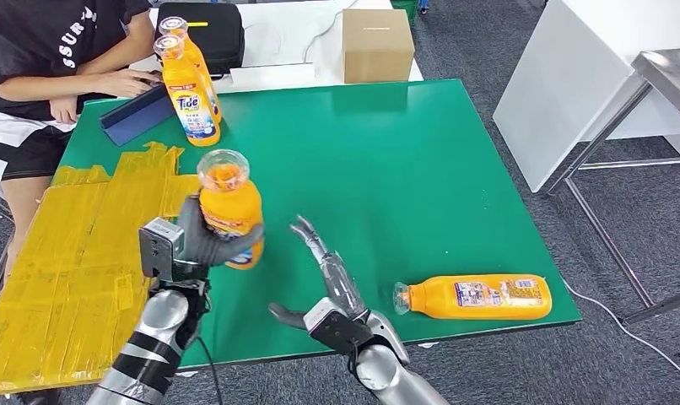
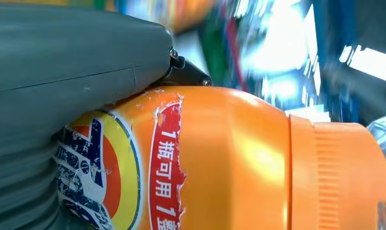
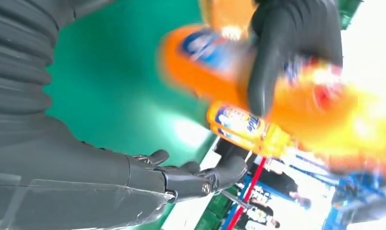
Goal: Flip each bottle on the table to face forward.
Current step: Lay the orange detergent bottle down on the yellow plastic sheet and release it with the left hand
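An orange Tide bottle [image 2: 220, 163], its torn label printed "1瓶可用", is gripped upright above the green table [image 1: 404, 169] by the left hand [image 1: 203, 245]. The right hand [image 1: 332, 283] is spread, holding nothing. Another bottle [image 1: 476, 297] is lying nearby.

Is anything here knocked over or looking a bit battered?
Yes. One orange bottle lies on its side near the green table's front right corner, while two bottles stand upright at the far left. The bottle in the left hand has a torn, scuffed label.

Orange bottles: one [image 1: 228, 208] lifted, one [image 1: 476, 297] lying, two [image 1: 191, 93] upright.
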Robot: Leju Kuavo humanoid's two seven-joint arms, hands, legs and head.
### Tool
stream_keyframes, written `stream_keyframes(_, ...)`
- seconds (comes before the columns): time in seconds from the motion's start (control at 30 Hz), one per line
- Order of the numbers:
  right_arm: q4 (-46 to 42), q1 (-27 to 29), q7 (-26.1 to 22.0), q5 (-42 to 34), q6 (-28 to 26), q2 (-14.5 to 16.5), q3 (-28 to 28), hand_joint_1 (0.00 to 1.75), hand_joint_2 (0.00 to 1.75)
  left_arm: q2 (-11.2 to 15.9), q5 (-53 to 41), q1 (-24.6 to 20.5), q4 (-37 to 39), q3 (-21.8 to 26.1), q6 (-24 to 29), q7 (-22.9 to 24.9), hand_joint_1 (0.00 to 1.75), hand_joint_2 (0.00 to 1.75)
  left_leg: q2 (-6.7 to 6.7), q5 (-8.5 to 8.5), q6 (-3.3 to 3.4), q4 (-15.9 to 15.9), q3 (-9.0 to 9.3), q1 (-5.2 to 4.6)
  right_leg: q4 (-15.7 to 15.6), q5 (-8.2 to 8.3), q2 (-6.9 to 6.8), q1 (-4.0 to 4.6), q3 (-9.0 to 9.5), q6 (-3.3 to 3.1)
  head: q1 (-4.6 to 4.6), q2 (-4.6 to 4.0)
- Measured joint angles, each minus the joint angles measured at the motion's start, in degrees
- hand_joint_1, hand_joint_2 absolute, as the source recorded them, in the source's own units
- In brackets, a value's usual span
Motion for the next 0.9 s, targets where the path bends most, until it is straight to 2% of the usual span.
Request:
stream_keyframes(0.1, -4.43, 1.44, 0.73, -0.76, 1.24, -0.75, -2.09, 0.00, 1.75, 1.25, -5.01, -0.50, -0.79, 2.11, 2.48, -0.03, 1.75, 1.75, -0.07, 0.02, -0.01, 0.00, -0.01, 0.07, 0.01, -0.03, -0.04, 0.02, 0.06, -0.01, 0.03, 0.00)
stream_keyframes(0.53, -9.44, 3.11, 0.83, -0.84, 1.77, -1.27, -3.95, 0.00, 1.75, 2.28, -6.85, -0.67, -1.52, 4.13, 3.29, -0.14, 1.75, 1.75, -0.01, 0.01, 0.00, 0.00, 0.00, 0.01, 0.00, 0.01, -0.02, -0.02, 0.06, 0.02, 0.02, 0.00)
stream_keyframes(0.6, -9.82, 3.25, 0.71, -1.32, 2.02, -1.35, -4.08, 0.00, 1.75, 2.56, -10.74, -0.80, -1.50, 4.18, 6.34, 0.43, 1.75, 1.75, -0.01, 0.01, 0.00, 0.00, 0.00, 0.01, 0.00, 0.01, -0.02, -0.01, 0.05, 0.01, 0.02, 0.00)
stream_keyframes(0.7, -11.83, 3.72, 0.75, -3.25, 3.93, -1.73, -5.13, 0.00, 1.75, 3.83, -23.19, -1.74, -0.95, 4.74, 13.87, 3.14, 1.75, 1.75, 0.00, 0.01, -0.01, 0.00, -0.01, 0.03, 0.00, 0.01, -0.02, 0.00, 0.04, 0.01, 0.03, 0.00)
stream_keyframes(0.83, -15.40, 4.33, 1.49, -5.01, 7.50, -2.63, -7.26, 0.00, 0.00, 6.40, -42.22, -4.19, 1.92, 6.59, 19.22, 9.03, 1.75, 1.75, 0.01, 0.02, -0.01, 0.00, 0.00, 0.03, 0.01, 0.01, -0.02, 0.00, 0.03, 0.01, 0.02, 0.00)
stream_keyframes(0.9, -16.94, 4.52, 1.94, -6.03, 9.55, -3.19, -8.27, 0.00, 0.87, 8.04, -53.94, -5.77, 4.67, 7.34, 20.02, 13.86, 1.75, 1.75, 0.02, 0.02, -0.01, 0.00, 0.01, 0.03, 0.01, 0.01, -0.01, 0.00, 0.03, 0.01, 0.03, 0.00)
